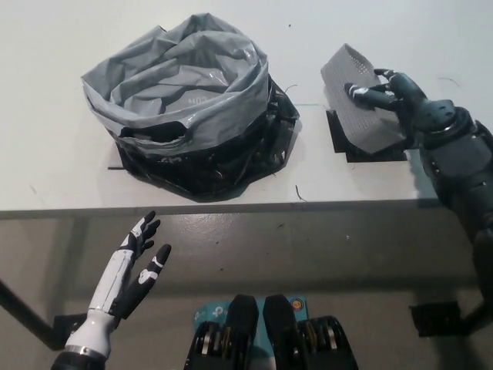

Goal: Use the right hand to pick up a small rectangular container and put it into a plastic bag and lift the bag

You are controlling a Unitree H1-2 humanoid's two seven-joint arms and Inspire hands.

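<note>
Head view, largest to smallest. White bench (54, 177): carries everything; its front edge crosses the frame below the bag. Grey plastic bag (181, 81): sits on the bench at centre-left, mouth rolled open and facing up, black layer bunched beneath; well apart from the container. Small grey mesh container (356, 108): rectangular, at the bench's right, tilted so its perforated side wall faces up, over a dark mat (339, 139); whether a corner touches that mat I can't tell. My right robot hand (393, 96): black, fingers wrapped over the container's far edge, so I'm grasping it, w/ my arm running off to the lower right. My left robot hand (135, 266): white, resting below the bench edge at lower left, fingers spread, holding nothing.

Risk, as I judge it: grip is on one edge only, so the tilted container could pivot or slip out during the carry. The bag's rim is soft & folded inward; clipping it would collapse the mouth or drag the bag. Dropping short puts the container beside the bag, not in it.
</note>
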